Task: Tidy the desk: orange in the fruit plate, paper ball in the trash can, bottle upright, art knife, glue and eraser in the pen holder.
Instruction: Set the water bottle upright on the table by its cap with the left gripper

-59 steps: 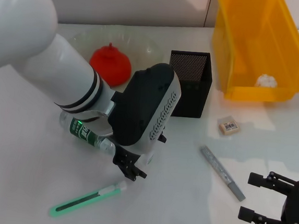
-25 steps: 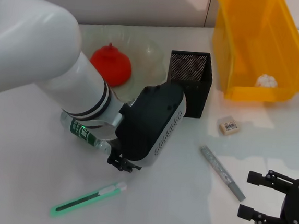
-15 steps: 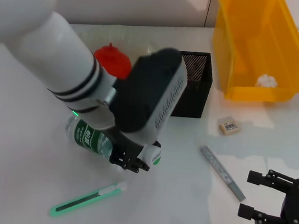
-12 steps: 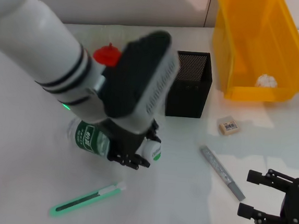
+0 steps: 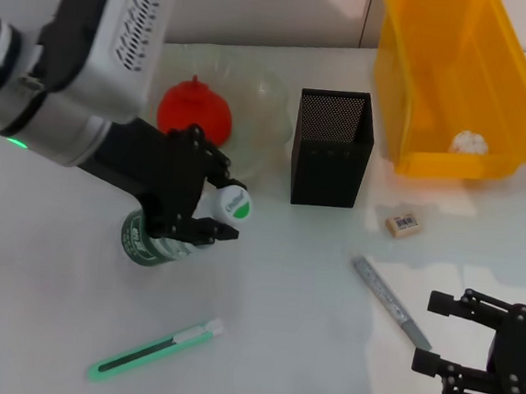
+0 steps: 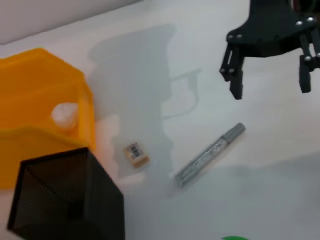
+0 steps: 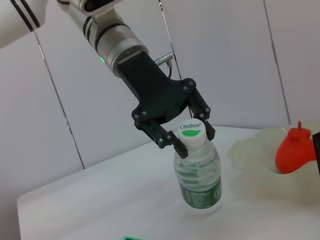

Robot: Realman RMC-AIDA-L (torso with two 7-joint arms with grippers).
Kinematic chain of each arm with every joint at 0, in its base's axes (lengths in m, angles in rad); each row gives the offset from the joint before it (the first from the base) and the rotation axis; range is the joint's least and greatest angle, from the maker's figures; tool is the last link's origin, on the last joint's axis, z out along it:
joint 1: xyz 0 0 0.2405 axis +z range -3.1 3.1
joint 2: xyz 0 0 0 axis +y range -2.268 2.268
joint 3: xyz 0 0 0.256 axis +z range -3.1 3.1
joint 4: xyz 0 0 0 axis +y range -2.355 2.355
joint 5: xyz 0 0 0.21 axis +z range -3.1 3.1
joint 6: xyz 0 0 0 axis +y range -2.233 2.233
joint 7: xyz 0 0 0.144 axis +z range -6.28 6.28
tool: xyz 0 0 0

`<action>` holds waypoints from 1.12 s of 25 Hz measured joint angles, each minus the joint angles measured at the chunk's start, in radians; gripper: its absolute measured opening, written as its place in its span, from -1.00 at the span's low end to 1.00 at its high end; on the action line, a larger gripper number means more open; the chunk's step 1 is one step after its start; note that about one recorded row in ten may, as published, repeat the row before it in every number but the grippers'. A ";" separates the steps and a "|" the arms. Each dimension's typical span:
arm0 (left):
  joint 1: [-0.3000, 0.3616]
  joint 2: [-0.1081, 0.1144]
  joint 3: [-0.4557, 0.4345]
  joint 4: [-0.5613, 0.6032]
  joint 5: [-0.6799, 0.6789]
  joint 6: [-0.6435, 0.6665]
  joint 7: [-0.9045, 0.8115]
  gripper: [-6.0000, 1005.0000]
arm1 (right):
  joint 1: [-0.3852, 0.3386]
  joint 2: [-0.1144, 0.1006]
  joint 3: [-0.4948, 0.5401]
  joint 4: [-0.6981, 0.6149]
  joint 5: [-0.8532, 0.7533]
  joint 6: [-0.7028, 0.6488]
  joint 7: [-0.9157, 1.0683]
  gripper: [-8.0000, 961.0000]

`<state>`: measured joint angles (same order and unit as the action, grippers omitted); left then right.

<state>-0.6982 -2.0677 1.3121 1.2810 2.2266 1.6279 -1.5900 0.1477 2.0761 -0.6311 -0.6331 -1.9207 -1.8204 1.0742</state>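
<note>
The clear bottle (image 5: pixel 160 241) with a green label and a white cap is tilted, not yet upright. My left gripper (image 5: pixel 209 207) is shut on its neck just under the cap, as the right wrist view also shows for bottle (image 7: pixel 197 175) and left gripper (image 7: pixel 192 134). The orange (image 5: pixel 194 113) lies in the glass fruit plate (image 5: pixel 267 101). A paper ball (image 5: pixel 468 141) sits in the yellow trash can (image 5: pixel 458 76). The green art knife (image 5: pixel 153 349), silver glue pen (image 5: pixel 390 302) and eraser (image 5: pixel 404 222) lie on the table around the black pen holder (image 5: pixel 334 148). My right gripper (image 5: pixel 430 331) hovers open at the front right.
In the left wrist view the eraser (image 6: pixel 136 153) and glue pen (image 6: pixel 210 155) lie between the pen holder (image 6: pixel 65 200) and the right gripper (image 6: pixel 267 75). The trash can (image 6: pixel 45 110) stands close behind the pen holder.
My left arm has swung up and back, raising the bottle from lying on its side to a tilt. The right gripper has shifted slightly.
</note>
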 joint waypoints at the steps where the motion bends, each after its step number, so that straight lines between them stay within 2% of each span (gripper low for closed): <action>1: 0.007 0.000 -0.017 0.003 0.000 0.004 -0.004 -0.14 | 0.003 0.000 -0.002 0.000 -0.002 0.001 0.004 0.63; 5: 0.026 -0.001 -0.088 0.000 -0.007 0.008 -0.009 -0.14 | 0.015 0.000 0.001 0.000 -0.012 0.001 0.010 0.63; 12: 0.064 -0.001 -0.159 -0.014 -0.060 0.008 -0.017 -0.14 | 0.020 -0.001 -0.004 -0.005 -0.013 0.001 0.023 0.63; 20: 0.108 0.001 -0.215 -0.027 -0.113 -0.004 -0.008 -0.14 | 0.033 -0.001 -0.004 -0.010 -0.014 0.000 0.033 0.63; 28: 0.115 0.001 -0.237 -0.032 -0.116 -0.014 -0.016 -0.14 | 0.037 -0.001 -0.004 -0.011 -0.014 -0.001 0.037 0.63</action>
<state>-0.5834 -2.0662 1.0746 1.2488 2.1103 1.6138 -1.6059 0.1846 2.0755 -0.6354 -0.6443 -1.9344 -1.8216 1.1108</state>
